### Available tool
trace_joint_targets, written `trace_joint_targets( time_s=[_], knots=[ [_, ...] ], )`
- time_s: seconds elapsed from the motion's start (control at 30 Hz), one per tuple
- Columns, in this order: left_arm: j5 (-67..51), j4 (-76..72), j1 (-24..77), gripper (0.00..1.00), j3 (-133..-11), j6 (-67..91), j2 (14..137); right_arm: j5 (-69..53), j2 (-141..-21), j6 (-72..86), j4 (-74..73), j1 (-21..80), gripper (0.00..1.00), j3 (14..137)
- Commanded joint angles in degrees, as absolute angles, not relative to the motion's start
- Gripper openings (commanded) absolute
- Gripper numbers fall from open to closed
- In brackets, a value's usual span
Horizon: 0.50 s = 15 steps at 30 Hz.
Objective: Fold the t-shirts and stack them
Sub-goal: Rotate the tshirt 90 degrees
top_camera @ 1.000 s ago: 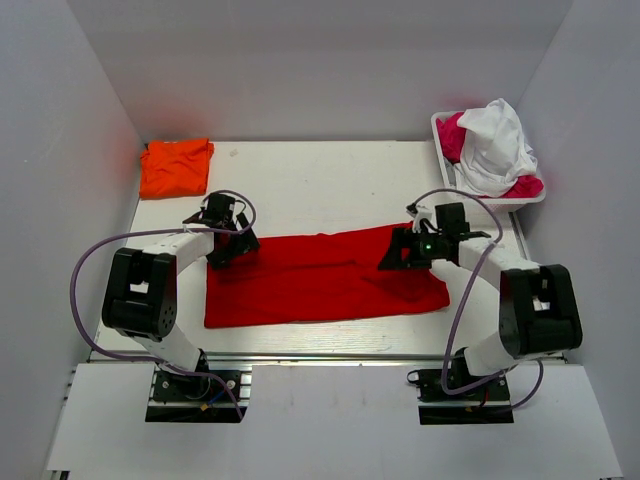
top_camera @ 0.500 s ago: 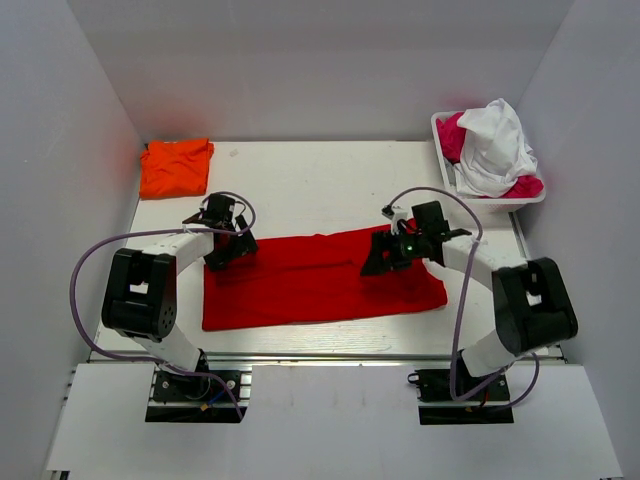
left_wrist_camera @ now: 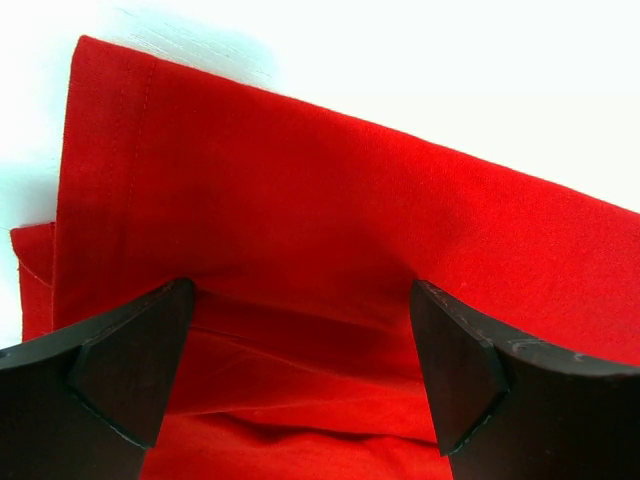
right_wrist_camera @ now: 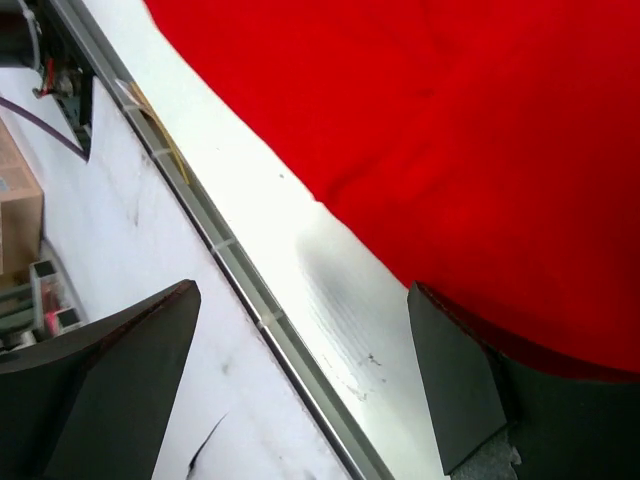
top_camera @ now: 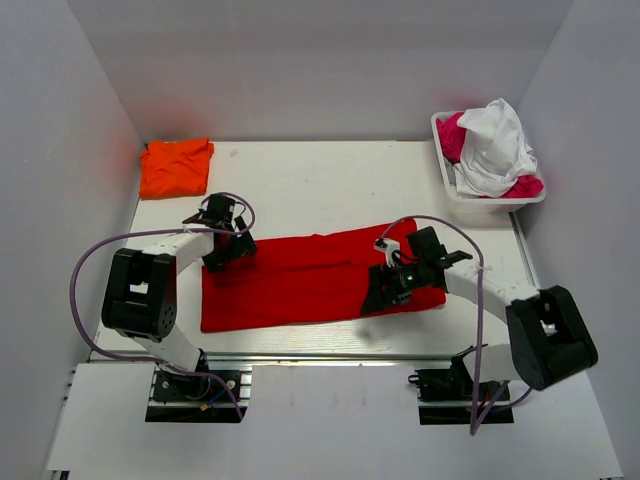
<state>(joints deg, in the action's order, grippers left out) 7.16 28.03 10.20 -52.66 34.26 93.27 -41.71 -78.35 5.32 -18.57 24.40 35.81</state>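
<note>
The bright red t-shirt (top_camera: 300, 280) lies as a long folded strip across the near half of the table. The orange t-shirt (top_camera: 176, 166) lies folded at the far left corner. My left gripper (top_camera: 218, 260) is open over the red shirt's far left corner. In the left wrist view my gripper (left_wrist_camera: 300, 300) has red cloth (left_wrist_camera: 330, 190) spread between its jaws. My right gripper (top_camera: 377, 298) is open low over the shirt's near edge, right of centre. In the right wrist view it (right_wrist_camera: 300, 300) holds nothing, with red cloth (right_wrist_camera: 450, 140) by one finger.
A white basket (top_camera: 490, 204) at the far right holds white and pink cloth. A metal rail (right_wrist_camera: 235, 255) runs along the table's near edge just under my right gripper. White walls close in the left, right and back.
My right gripper has swung from the shirt's far right edge across the cloth toward the near edge. The left gripper has stayed put. The red shirt has shifted slightly.
</note>
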Motion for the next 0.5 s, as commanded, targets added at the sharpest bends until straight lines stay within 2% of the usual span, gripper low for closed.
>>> trace_joint_targets(
  time_s=[0.0, 0.07, 0.17, 0.2, 0.3, 0.47],
  knots=[
    [8.44, 34.01, 9.40, 1.00, -51.15, 33.84, 95.45, -39.73, -72.78, 5.79, -19.08, 25.22, 0.90, 37.26],
    [8.44, 34.01, 9.40, 1.00, -51.15, 33.84, 95.45, -39.02, -70.15, 8.78, -16.88, 24.87, 0.90, 38.75],
    [8.44, 34.62, 9.40, 1.00, -51.68, 33.31, 95.45, -30.96, -71.01, 12.92, -17.48, 24.96, 0.90, 42.51],
    [7.92, 35.76, 9.40, 1.00, -52.55, 32.79, 94.93, -24.41, -71.80, 14.14, -20.54, 24.87, 0.90, 43.41],
    [5.89, 41.47, 10.63, 1.00, -60.17, 32.08, 94.92, -17.70, -75.76, 16.96, -22.50, 24.70, 0.90, 45.88],
    [5.98, 40.53, 11.16, 1.00, -64.86, 29.63, 87.56, -5.81, -77.78, 22.74, -22.06, 24.52, 0.90, 45.35]
  ],
)
